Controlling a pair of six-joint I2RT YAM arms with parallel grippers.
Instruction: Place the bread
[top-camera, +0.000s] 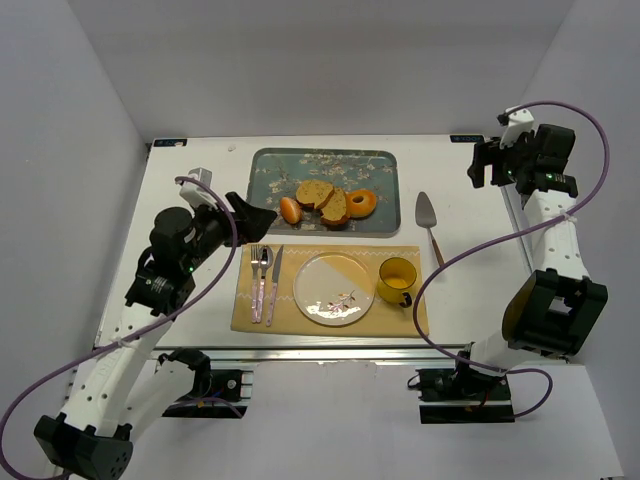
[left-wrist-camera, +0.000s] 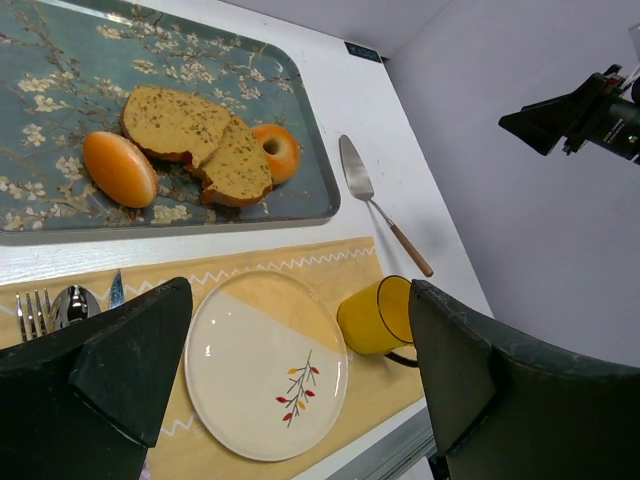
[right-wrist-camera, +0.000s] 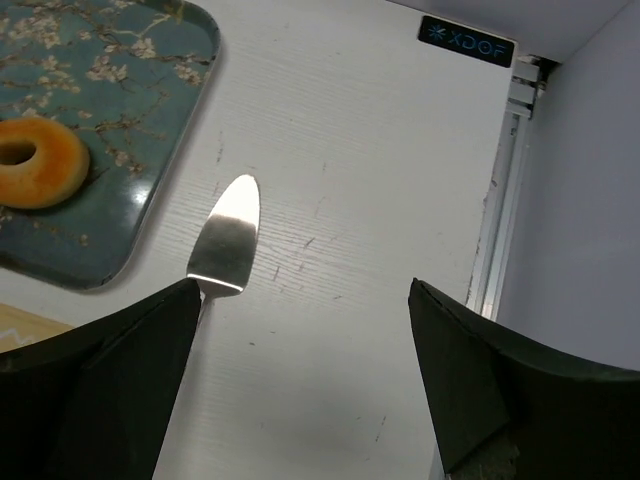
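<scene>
Golden bread lies on the tray just beside a brown slice. The left pincer and right pincer both gape empty, well apart from it. Nothing looks done yet: grasping and placing are both left, probably onto the plate.

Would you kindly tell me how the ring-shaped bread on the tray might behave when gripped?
The bread looks glossy, so it may slip. Its round ring shape could roll if stood on edge. It looks small, so probably light.

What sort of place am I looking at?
Probably a lab's mock dining table: bare white walls box in a placemat set with plate and cup, plus a tray.
</scene>
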